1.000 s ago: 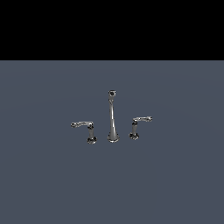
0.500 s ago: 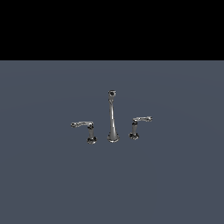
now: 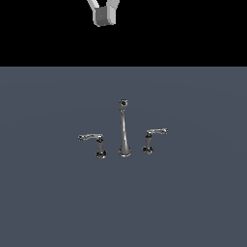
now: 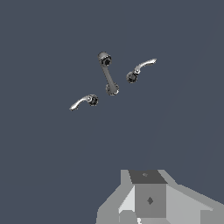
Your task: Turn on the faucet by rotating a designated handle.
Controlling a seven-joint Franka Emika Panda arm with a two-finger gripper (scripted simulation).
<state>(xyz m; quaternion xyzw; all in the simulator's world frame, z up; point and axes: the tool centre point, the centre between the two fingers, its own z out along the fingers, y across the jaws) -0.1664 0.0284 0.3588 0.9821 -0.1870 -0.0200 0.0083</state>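
The chrome faucet stands on a flat grey surface [image 3: 58, 202], its tall slim spout [image 3: 124, 130] in the middle. The handle [image 3: 153, 137], the one with the shorter-looking lever, sits at the exterior view's right of the spout. Its twin [image 3: 94, 142] sits at the left. In the wrist view the spout [image 4: 108, 74] lies between the handle [image 4: 83, 103] and the twin [image 4: 140, 70]. My gripper [image 3: 103, 18] hangs high above and behind the faucet, far from it. Only its grey body [image 4: 146, 203] shows in the wrist view, and its fingers are not clear.
The grey surface runs out on all sides of the faucet. A black background lies beyond its far edge [image 3: 193, 66].
A grey part of my gripper has come into the top of the exterior view, where nothing showed before. The faucet and both levers have not moved.
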